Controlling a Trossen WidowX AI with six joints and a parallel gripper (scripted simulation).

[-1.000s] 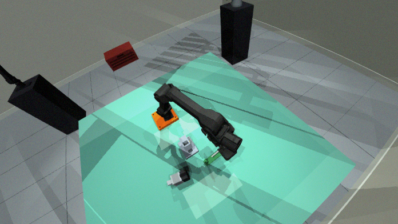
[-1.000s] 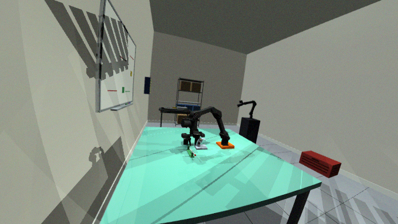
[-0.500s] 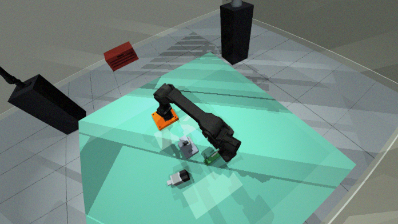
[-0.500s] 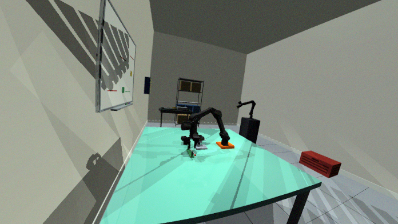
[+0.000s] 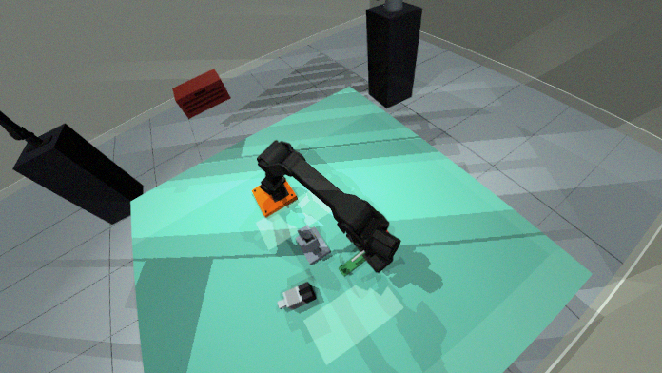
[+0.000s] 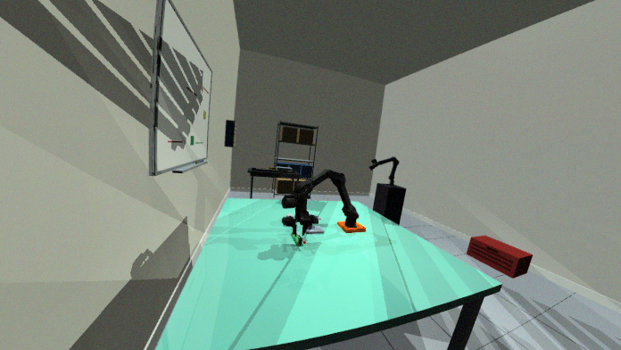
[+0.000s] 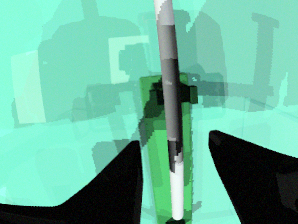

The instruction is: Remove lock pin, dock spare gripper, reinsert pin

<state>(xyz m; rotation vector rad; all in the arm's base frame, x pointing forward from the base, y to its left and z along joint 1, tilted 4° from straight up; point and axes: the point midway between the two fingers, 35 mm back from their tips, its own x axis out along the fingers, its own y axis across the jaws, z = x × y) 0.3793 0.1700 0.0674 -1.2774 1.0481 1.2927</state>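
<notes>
The lock pin (image 5: 359, 255) (image 7: 172, 110) is a pale rod lying lengthwise over a slim green holder (image 5: 348, 267) (image 6: 295, 239) (image 7: 156, 175). Its red head (image 6: 304, 242) shows beside the fingers in the exterior view and is outside the wrist view. My gripper (image 6: 300, 236) (image 7: 174, 143) is open, partly closed in, with one finger on each side of the pin and a gap at both sides. The grey mount (image 5: 315, 248) (image 6: 316, 230) stands between the holder and the arm's base; no pin is seen through it. The spare gripper (image 5: 296, 297), white with a black end, lies on its own.
The arm's orange base plate (image 5: 266, 207) (image 6: 352, 229) is beyond the mount. The green table (image 5: 476, 285) (image 6: 339, 286) carries everything. Black pedestals (image 5: 391, 57) (image 5: 78, 173) and a red box (image 5: 202, 95) (image 6: 500, 255) stand off the table.
</notes>
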